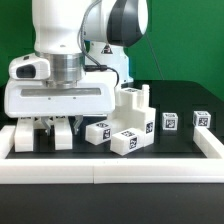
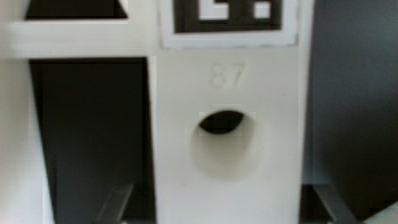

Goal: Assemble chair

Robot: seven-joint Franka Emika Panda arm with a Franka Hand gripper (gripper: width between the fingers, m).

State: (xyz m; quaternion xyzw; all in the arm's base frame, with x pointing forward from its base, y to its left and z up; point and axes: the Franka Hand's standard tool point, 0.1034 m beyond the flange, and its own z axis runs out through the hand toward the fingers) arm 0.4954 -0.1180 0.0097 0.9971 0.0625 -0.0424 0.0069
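In the wrist view a white chair part (image 2: 231,90) fills the middle: an upright bar with a dark round hole (image 2: 221,122) and a coded tag (image 2: 231,18) on the slab it joins. My gripper (image 2: 224,206) straddles this bar, and its dark fingers (image 2: 118,200) stand close on either side, shut on it. In the exterior view the gripper (image 1: 56,131) is low over the table at the left, and a broad bar of the white part shows between its fingers. More tagged chair parts (image 1: 125,128) lie in a cluster to the exterior view's right of it.
Two small tagged cubes (image 1: 170,121) (image 1: 202,118) stand apart at the exterior view's right. A plain white border rail (image 1: 110,172) runs along the front and up both sides. The table top is black, and a green wall stands behind.
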